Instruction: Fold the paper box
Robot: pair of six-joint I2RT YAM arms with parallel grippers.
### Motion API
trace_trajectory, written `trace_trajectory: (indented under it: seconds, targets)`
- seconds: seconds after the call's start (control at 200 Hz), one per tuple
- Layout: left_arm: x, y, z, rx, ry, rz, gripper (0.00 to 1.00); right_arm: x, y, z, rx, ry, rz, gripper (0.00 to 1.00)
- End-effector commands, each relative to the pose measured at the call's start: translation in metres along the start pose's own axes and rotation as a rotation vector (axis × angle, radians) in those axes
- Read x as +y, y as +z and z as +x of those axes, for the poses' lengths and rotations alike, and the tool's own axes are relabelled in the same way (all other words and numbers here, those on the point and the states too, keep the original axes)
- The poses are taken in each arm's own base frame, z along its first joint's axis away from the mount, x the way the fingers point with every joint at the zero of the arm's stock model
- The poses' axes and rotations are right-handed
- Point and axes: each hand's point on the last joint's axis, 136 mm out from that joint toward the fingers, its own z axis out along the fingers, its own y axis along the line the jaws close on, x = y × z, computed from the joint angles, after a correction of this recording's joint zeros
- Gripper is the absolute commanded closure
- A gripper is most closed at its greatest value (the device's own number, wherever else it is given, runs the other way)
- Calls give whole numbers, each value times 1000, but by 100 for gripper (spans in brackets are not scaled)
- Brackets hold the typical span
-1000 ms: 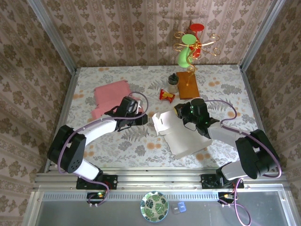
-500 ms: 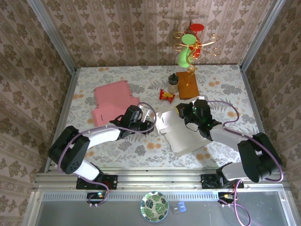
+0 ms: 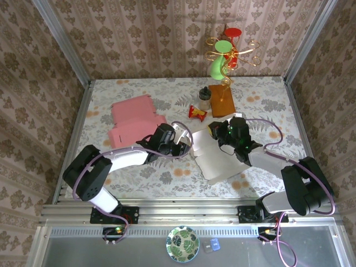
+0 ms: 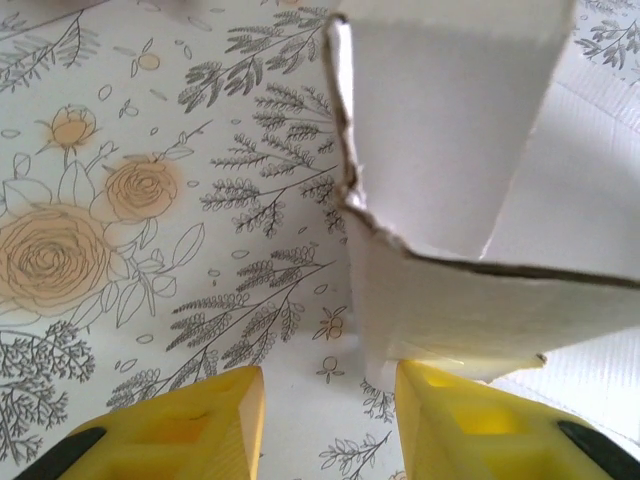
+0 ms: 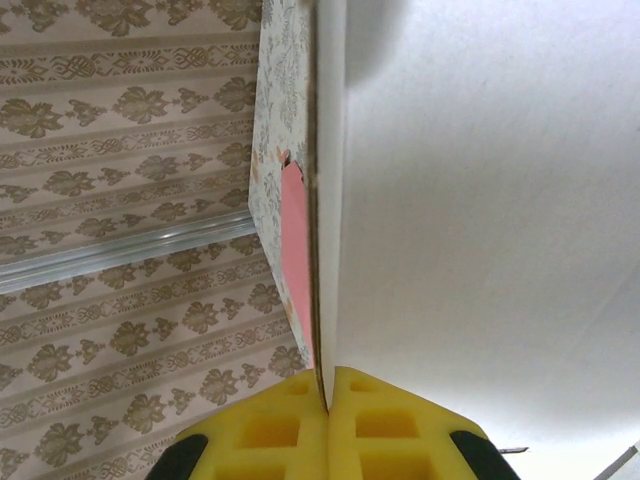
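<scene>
Top view: the paper box (image 3: 219, 161) lies white face up at the middle of the floral counter (image 3: 261, 105), between the two arms, with its far left part raised off the cloth. The left gripper (image 3: 185, 146) sits at the box's left edge and the right gripper (image 3: 217, 136) at its far edge. Left wrist view: the left gripper (image 4: 325, 420) has its yellow fingers (image 4: 190, 425) spread apart. Bare floral cloth shows between them, and the lowest flap of the paper box (image 4: 450, 150) ends just above the right-hand finger. It cannot be told whether flap and finger touch. Two white panels meet there at a crease, their cut edges showing brown. Right wrist view: the right gripper (image 5: 327, 400) has its fingers (image 5: 400, 430) pressed together on the card. The thin edge of the paper box (image 5: 480, 200) runs straight down into the seam between them, so the sheet is pinched. A second box, the pink card box (image 3: 133, 119), lies flat on the left part of the counter, well apart from the white sheet. At the far side stand an orange wooden block (image 3: 222, 100), a small bottle (image 3: 205, 98) just beside it, and a red and yellow wrapper (image 3: 196, 113) near both. A gold wire stand (image 3: 228, 55) rises behind them.
</scene>
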Motion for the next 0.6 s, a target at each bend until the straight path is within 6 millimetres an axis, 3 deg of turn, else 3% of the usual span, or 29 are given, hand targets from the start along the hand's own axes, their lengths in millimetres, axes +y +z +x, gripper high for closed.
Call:
trace_trajectory:
  seconds: [0.0, 0.23, 0.41, 0.57, 0.595]
  targets:
    - [-4, 3, -16, -28, 53, -2, 61, 12, 1, 3, 22, 1, -16, 100]
    - [-16, 10, -19, -18, 89, 17, 62, 12, 2, 3, 24, 15, -19, 100]
    - [-12, 14, -20, -12, 85, -25, 59, 17, 2, 2, 23, 15, -26, 100]
    - [-10, 17, -25, -28, 72, -54, 56, 11, 2, 2, 21, 26, -20, 100]
    - [-10, 18, -25, -30, 71, -59, 56, 2, 6, 2, 20, 38, 0, 100]
